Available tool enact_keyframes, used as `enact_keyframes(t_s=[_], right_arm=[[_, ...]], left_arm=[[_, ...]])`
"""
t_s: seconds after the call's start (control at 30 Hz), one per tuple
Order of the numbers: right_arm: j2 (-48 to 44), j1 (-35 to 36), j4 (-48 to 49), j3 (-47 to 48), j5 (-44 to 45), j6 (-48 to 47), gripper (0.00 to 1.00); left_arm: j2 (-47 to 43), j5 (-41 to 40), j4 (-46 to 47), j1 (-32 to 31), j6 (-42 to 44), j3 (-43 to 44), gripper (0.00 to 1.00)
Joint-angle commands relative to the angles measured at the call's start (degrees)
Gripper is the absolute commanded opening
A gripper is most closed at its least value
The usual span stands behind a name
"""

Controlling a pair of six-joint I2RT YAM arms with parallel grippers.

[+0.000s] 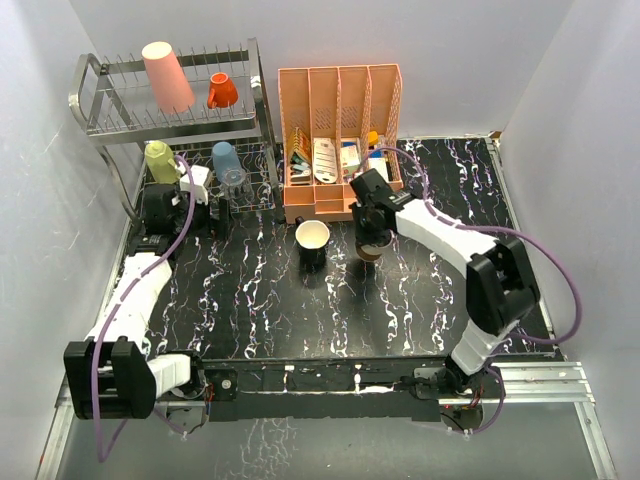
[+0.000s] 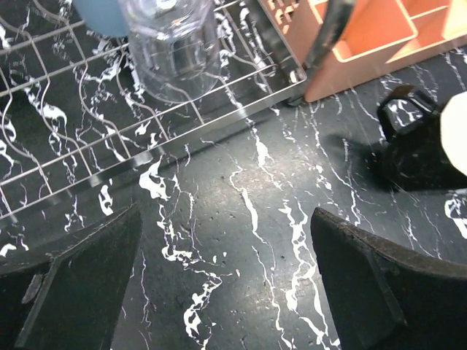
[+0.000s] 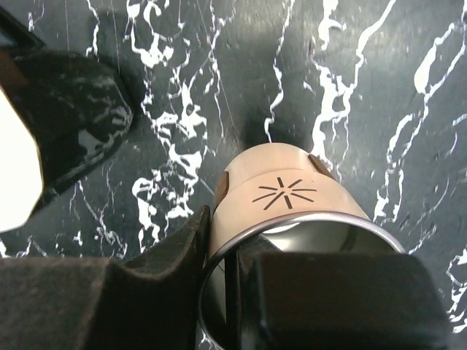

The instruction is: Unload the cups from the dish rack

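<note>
- Nearest me, the table (image 1: 250, 310) is black with white marble-like veins. Nothing stands on its near half apart from my own two arms.
- My right gripper (image 3: 233, 284) is pinched on the rim of the brown metallic cup (image 3: 284, 197), with one finger inside and one outside. The cup is upright, mouth up, out of the rack and over the middle of the table. I cannot tell whether its base is touching the surface.
- Just beside it, to its left, the black mug with cream inside (image 1: 312, 240) stands upright on the table. I judge that one unloaded.
- My left gripper (image 2: 226, 292) is spread wide and holds nothing. It hovers well above the table at the front edge of the dish rack (image 1: 100, 128).
- On the rack's lower tier, the clear glass (image 2: 171, 51) sits mouth down nearest that gripper, with the blue cup (image 1: 225, 157) right behind it. The pale yellow mug (image 1: 160, 160) is further left.
- On the upper tier, the tall pink tumbler (image 1: 168, 77) and the tiny orange cup (image 1: 222, 92) are both inverted.
- By my count, two cups are out and five are left to unload.
- A peach plastic organizer (image 1: 340, 140) stands to the right of the rack.
- Plain white walls (image 1: 450, 60) close in the back and both sides.
</note>
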Motion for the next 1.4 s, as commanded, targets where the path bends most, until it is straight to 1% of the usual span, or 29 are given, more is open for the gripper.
enact_keyframes(t_s=[0.0,0.1,0.23,0.47,0.6,0.8,0.9,1.03,1.2,1.37], right_arm=[[6.36,1.96,0.14,7.84,4.14,-3.99,0.10],[10.15,2.96,-0.92,10.29,6.66,-4.73,0.11],[12.30,3.16,-0.73,11.54,7.38,-5.52,0.15],[13.19,3.55,-0.11,12.61,5.35,-6.59,0.26],[13.00,3.77,-0.17,13.84,4.84,-7.62,0.35],[12.05,3.84,-1.60,16.97,5.56,-7.91,0.37],[10.11,3.86,-2.06,17.59,5.81,-7.62,0.38],[5.87,3.84,-2.11,16.75,5.81,-7.12,0.41],[-3.22,3.92,0.99,11.98,6.52,-6.32,0.50],[-9.58,4.04,2.32,7.38,5.69,-4.52,0.56]], left_arm=[[2.06,-5.23,8.08,0.20,-5.29,-1.44,0.97],[5.00,-6.60,11.84,0.21,-8.19,-1.09,0.97],[9.48,-7.65,16.14,0.30,-11.26,1.36,0.97],[17.05,-5.58,21.57,0.30,-14.38,5.08,0.97],[21.12,-5.44,23.74,0.07,-12.91,7.64,0.97],[26.25,-6.76,25.78,-0.14,-11.40,11.24,0.97],[28.55,-6.60,27.21,-0.35,-11.59,12.45,0.97],[31.18,-7.06,30.15,-0.96,-9.73,13.06,0.97],[34.26,-5.94,32.04,-1.02,-9.42,14.90,0.97],[36.62,-4.10,33.27,-1.32,-9.78,16.59,0.97]])
